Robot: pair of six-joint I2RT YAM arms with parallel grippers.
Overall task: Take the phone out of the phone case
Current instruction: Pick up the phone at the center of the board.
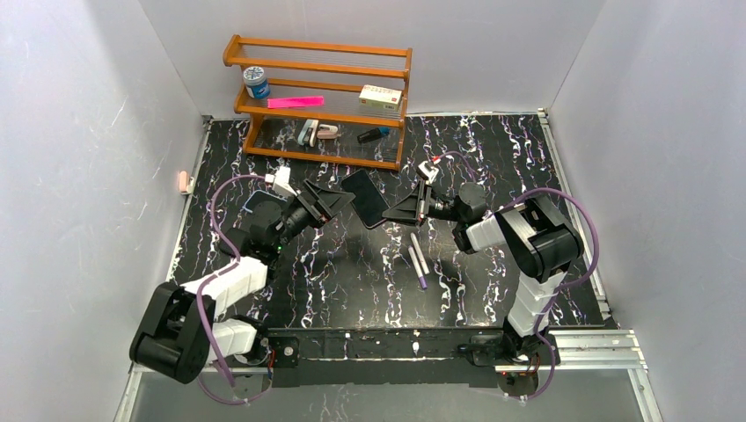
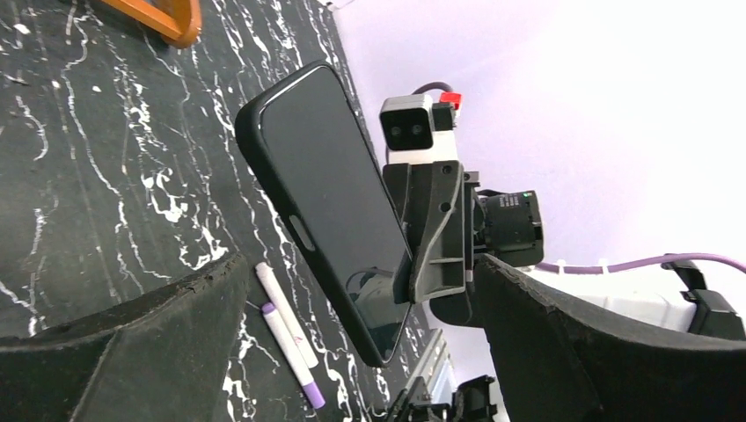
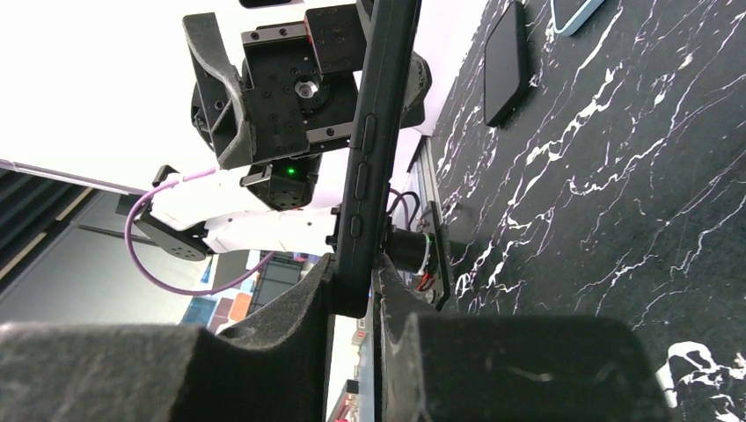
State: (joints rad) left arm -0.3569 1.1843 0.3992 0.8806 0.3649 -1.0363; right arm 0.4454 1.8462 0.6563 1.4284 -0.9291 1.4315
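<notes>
A dark-screened phone (image 2: 334, 202) sits in a black phone case (image 2: 249, 123) and hangs tilted above the table. My right gripper (image 3: 356, 294) is shut on its lower end, the case edge-on between the foam pads. In the top view the phone (image 1: 364, 197) hangs between the two arms, with the right gripper (image 1: 403, 211) on its right end. My left gripper (image 1: 332, 200) faces it from the left, open wide. In the left wrist view the left gripper (image 2: 359, 264) has a finger on either side of the phone, neither touching it.
Two white and purple pens (image 1: 418, 258) lie on the black marbled table below the phone. A wooden shelf (image 1: 317, 97) with small items stands at the back. A black slab (image 3: 508, 61) and a blue-edged one (image 3: 576, 10) lie flat by the left arm.
</notes>
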